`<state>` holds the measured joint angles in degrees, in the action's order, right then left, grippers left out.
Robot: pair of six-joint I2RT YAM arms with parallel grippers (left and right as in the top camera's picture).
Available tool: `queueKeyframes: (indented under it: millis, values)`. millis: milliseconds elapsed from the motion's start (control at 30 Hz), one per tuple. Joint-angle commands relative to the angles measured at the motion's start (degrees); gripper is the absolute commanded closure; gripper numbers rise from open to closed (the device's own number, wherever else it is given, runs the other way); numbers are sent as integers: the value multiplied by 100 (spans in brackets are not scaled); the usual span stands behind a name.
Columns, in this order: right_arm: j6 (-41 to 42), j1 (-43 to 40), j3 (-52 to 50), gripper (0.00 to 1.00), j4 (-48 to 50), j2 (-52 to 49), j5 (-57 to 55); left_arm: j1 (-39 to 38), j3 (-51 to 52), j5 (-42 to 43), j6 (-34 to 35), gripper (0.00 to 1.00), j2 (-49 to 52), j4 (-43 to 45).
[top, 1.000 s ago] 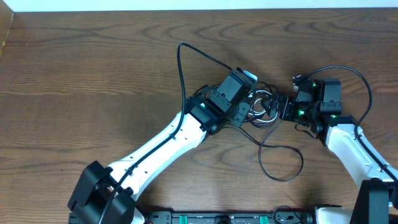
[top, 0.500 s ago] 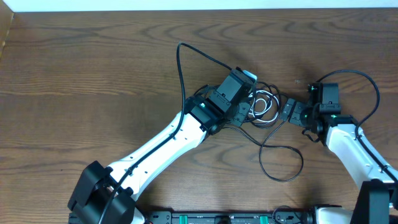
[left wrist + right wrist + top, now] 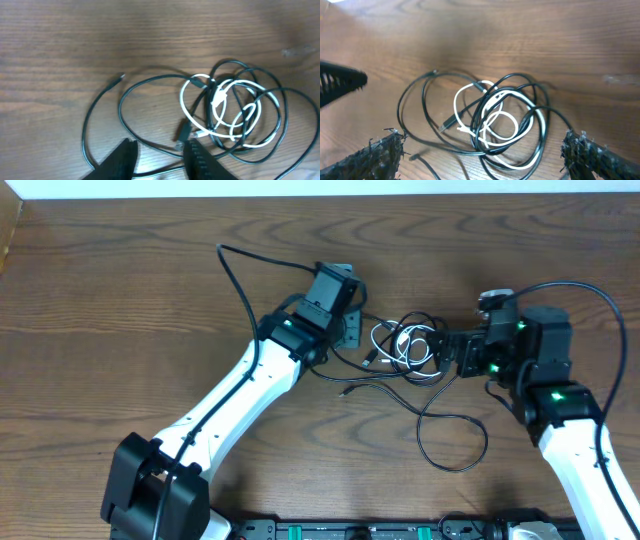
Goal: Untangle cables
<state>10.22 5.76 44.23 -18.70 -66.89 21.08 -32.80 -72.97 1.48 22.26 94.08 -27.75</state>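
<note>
Cables [image 3: 410, 348] knotted in centre, between grippers. Left gripper [image 3: 157, 160] released, empty, beside tangle; right gripper [image 3: 482, 147] spread wide, empty, facing it. Best bet: pinch loose black end [image 3: 121, 76], draw slowly outward, pin white cable [image 3: 220, 100] meanwhile

A dark brown wooden table [image 3: 120, 300] fills nearly everything, its grain running side to side (wavy, with a few swirls). Beyond its far edge runs a plain white strip [image 3: 320, 187]. At the near edge sits a black bar [image 3: 370, 531] with small green parts.
</note>
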Motion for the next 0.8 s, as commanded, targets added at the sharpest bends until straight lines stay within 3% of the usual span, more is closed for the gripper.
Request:
queueKeyframes:
  millis: [0,433,633,767]
  values:
    - [-262,225,76,2,177,-409,-146,120,11,87,205,58,-11,-66]
    - [-820,946,76,2,1296,-2728,-212,391,11,111,249,57,-11,-179]
    - [-817,946,76,21,1460,-3224,-254,391,11,109,249,57,-11,-179]
    - [-817,973,76,42,1620,-3418,-254,391,11,109,249,57,-11,-181]
